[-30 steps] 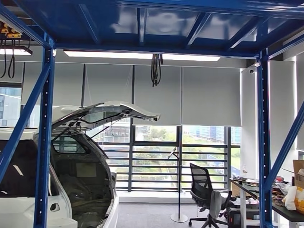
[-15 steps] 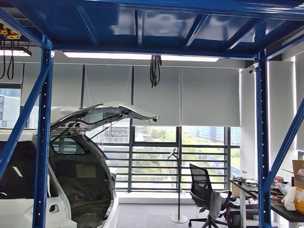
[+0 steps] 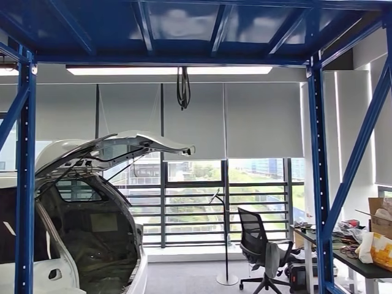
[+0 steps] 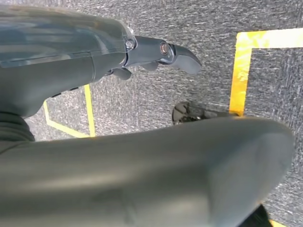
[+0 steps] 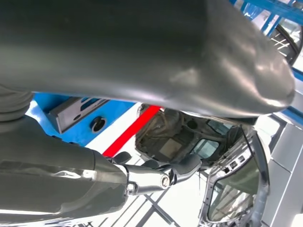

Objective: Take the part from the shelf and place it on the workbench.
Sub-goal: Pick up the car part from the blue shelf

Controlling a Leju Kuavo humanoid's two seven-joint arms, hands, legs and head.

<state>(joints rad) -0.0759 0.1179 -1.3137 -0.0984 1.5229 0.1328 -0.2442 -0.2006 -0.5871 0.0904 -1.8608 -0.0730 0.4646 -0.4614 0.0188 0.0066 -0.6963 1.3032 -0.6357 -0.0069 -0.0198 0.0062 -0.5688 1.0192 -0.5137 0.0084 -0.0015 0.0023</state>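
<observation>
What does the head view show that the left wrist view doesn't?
Head view alone: blue shelf frame, white car with its hatch raised, office chair, cluttered desk, windows with blinds. Left wrist view alone: the left hand holding nothing, fingers stretched out, above grey carpet with yellow tape lines. Shared: hardly anything; the carpet under the chair may be the same floor. The part itself cannot be picked out in either.

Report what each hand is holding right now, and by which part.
Nothing is held. The left hand hangs over the grey floor with fingers apart, and the right hand is equally bare, fingers apart.
</observation>
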